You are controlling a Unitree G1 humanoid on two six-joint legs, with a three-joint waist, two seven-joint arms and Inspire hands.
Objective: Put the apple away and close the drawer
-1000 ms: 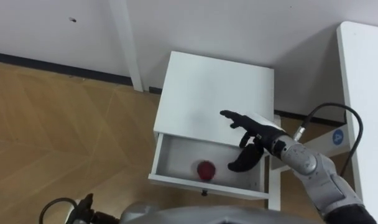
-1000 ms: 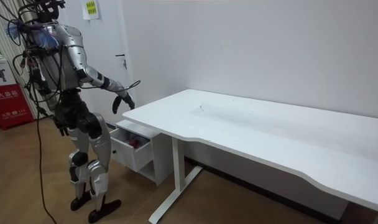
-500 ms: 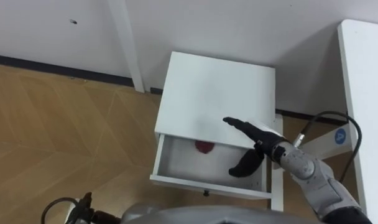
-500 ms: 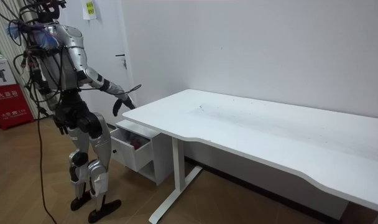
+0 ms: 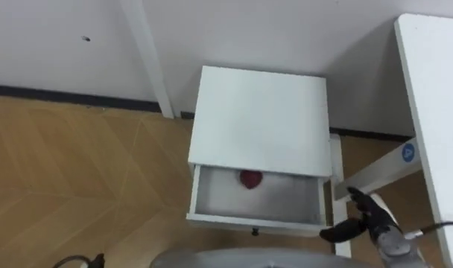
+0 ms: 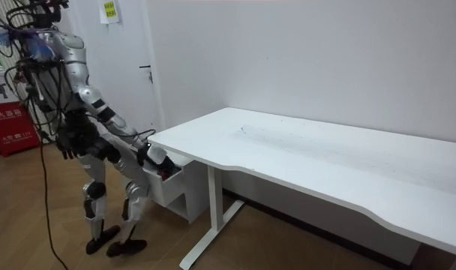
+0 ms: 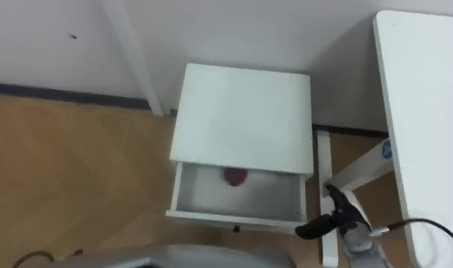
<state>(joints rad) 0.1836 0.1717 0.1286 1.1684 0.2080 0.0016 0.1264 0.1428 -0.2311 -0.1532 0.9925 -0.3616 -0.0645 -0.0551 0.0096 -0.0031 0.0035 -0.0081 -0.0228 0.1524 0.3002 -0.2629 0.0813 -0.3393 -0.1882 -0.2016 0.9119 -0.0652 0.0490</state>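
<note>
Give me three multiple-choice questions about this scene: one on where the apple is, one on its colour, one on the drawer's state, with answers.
1. Where is the apple?
A. On a chair. B. Inside the drawer. C. In a basket.
2. What colour is the apple?
A. Green. B. Yellow. C. Red.
3. How is the drawer?
A. Pulled open. B. Fully shut. C. Taken out entirely.
Answers: 1 B, it lies on the drawer's floor near the back; 2 C, it shows red against the white; 3 A, its inside is exposed, with the right hand open beside its front right corner.
</note>
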